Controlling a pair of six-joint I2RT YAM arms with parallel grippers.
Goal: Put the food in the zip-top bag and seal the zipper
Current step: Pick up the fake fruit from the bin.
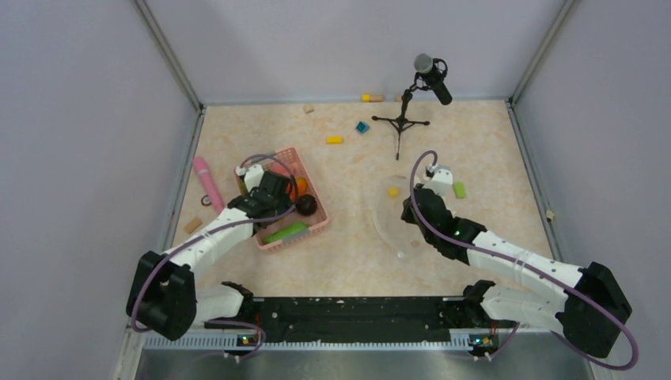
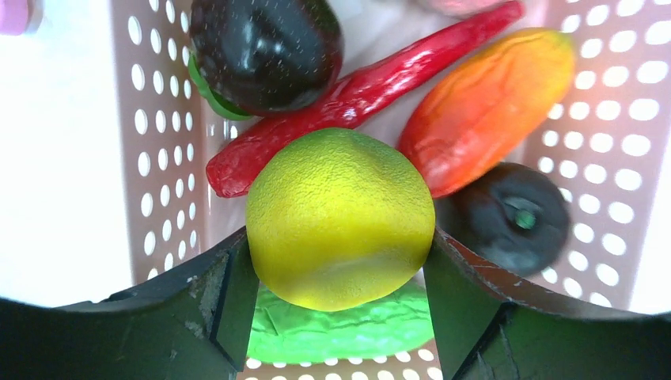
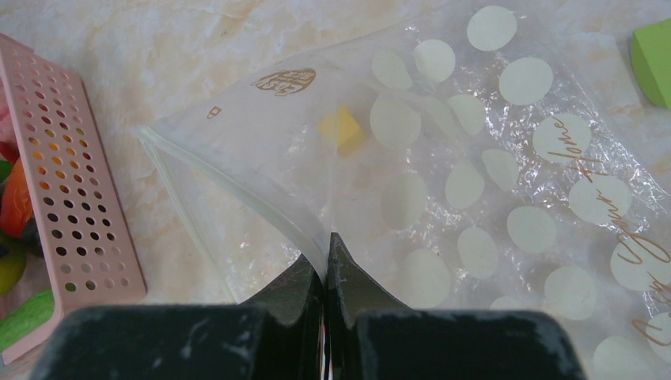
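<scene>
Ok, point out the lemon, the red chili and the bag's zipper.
lemon (image 2: pixel 340 218): left wrist view, middle of its yellow skin.
red chili (image 2: pixel 380 87): left wrist view, mid-body.
zipper (image 3: pixel 237 195): right wrist view, midway along the strip.

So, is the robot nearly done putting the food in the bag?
Not yet, it's just starting. Done: the right gripper pinches the bag by its mouth edge. In hand: the left gripper squeezes the lemon at the basket. Left: no food shows in the bag, the chili waits in the basket, the zipper is open.
</scene>
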